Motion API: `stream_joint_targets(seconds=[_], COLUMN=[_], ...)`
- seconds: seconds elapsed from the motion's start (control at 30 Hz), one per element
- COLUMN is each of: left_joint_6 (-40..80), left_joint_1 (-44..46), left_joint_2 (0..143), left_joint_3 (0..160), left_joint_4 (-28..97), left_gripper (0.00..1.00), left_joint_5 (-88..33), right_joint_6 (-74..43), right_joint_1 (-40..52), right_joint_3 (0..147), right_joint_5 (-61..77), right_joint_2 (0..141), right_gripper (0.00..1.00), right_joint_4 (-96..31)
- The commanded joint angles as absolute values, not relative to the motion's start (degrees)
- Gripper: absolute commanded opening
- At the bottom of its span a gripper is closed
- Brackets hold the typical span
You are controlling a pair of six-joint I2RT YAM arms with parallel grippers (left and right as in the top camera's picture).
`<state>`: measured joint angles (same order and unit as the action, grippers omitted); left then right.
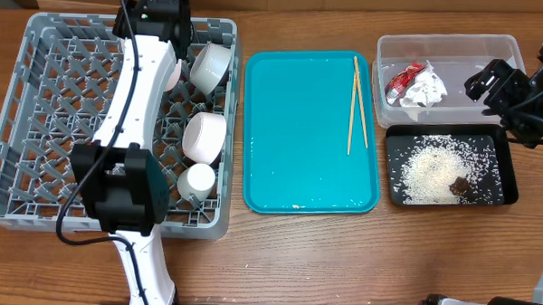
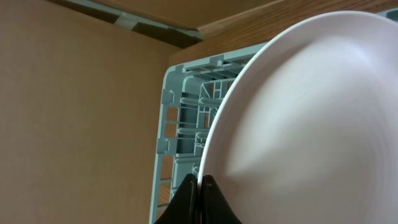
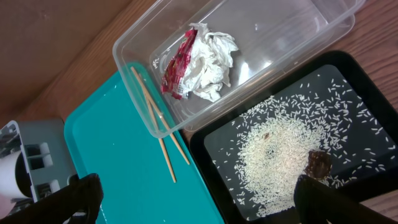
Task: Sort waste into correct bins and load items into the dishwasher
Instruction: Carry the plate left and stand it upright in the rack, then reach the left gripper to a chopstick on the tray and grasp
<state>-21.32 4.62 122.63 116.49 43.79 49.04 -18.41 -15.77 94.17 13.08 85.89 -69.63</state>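
Biggest thing first: the grey dish rack (image 1: 47, 90) fills the left of the table, and that's where the action is. The left arm reaches across it to the far edge. The left gripper (image 2: 200, 186) is pinched tight on the rim of the light pink plate (image 2: 311, 124), holding it on edge above the lattice. Whether the plate's lower edge is down between the pegs, I can't tell (the wrist camera sees mostly plate).

Next in size is the teal tray (image 1: 299, 135) in the middle. It's nearly bare, with only the chopsticks (image 1: 356, 106) lying side by side along its right side. To the right of it sit the clear tub (image 1: 447, 45) at the back and the black tray (image 1: 508, 170) in front, close together. The right gripper (image 3: 196, 183) hangs over those two bins, fingers spread wide, nothing between them.

Down to the crockery: two bowls (image 1: 211, 66) and the small cup (image 1: 196, 182) sit along the rack's right side, so those look loaded.

Smaller again: the crumpled wrapper (image 3: 199, 59) lies in the clear tub. The rice (image 3: 273, 155) is scattered over the black tray, and the brown lump (image 3: 318, 163) sits among the grains.

My read: waste sorted, bowls and cup in, plate in hand at the rack. What's left is seating and releasing that plate, then the chopsticks, the last item outside the rack.
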Motion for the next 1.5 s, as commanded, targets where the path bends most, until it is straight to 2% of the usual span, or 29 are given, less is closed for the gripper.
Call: stream_joint_targets(seconds=[0.0,0.03,0.07,0.2,0.27,0.4,0.47,0.6,0.67,0.77,0.87,1.07,1.3,1.37,1.47], left_joint_6=[-21.67,-21.65,-21.54,-17.69,-16.12,-13.43,-10.94,-2.72,0.64,3.77,6.04,17.50,24.12,25.96,29.06], left_joint_1=[4.45,4.45,4.45,4.34,4.14,4.10,4.10,5.56,8.10,12.03,16.88,27.44,37.69,39.53,41.15], left_joint_2=[122.37,122.37,122.37,122.52,122.52,122.13,121.36,118.93,117.16,115.72,116.05,122.26,134.65,137.97,141.71], left_joint_3=[116.73,116.73,116.73,116.73,116.73,116.88,118.10,125.80,131.87,135.63,135.20,133.10,133.10,133.10,133.10], left_joint_4=[42.59,42.70,43.81,46.11,46.30,47.20,49.41,60.38,67.99,72.03,71.88,69.78,63.40,61.60,60.01], left_gripper=[0.04,0.07,0.17,0.26,0.33,0.52,0.56,0.56,0.54,0.59,0.65,0.66,0.83,0.84,0.79], left_joint_5=[48.71,46.76,41.36,32.77,31.27,31.73,31.73,28.21,20.64,11.09,5.06,3.57,3.57,3.55,3.55], right_joint_6=[-18.68,-18.70,-18.70,-18.70,-18.68,-18.70,-18.70,-18.70,-18.70,-18.68,-18.68,-18.70,-18.70,-18.70,-18.70], right_joint_1=[-15.92,-15.92,-15.92,-15.92,-15.92,-15.92,-15.92,-15.92,-15.92,-15.92,-15.92,-15.92,-15.92,-15.92,-15.92], right_joint_3=[94.96,94.96,94.96,94.96,94.96,94.96,94.96,94.96,94.96,94.96,94.96,94.96,94.96,94.94,94.96], right_joint_5=[12.67,12.64,12.67,12.64,12.67,12.64,12.67,12.67,12.64,12.67,12.64,12.64,12.64,12.67,12.67], right_joint_2=[85.60,85.60,85.60,85.60,85.60,85.60,85.60,85.60,85.60,85.60,85.60,85.60,85.60,85.60,85.60], right_gripper=[1.00,1.00,1.00,1.00,1.00,1.00,1.00,1.00,1.00,1.00,1.00,1.00,1.00,1.00,1.00], right_joint_4=[-69.30,-69.30,-69.30,-69.30,-69.30,-69.30,-69.30,-69.30,-69.30,-69.30,-69.30,-69.30,-69.30,-69.30,-69.30])
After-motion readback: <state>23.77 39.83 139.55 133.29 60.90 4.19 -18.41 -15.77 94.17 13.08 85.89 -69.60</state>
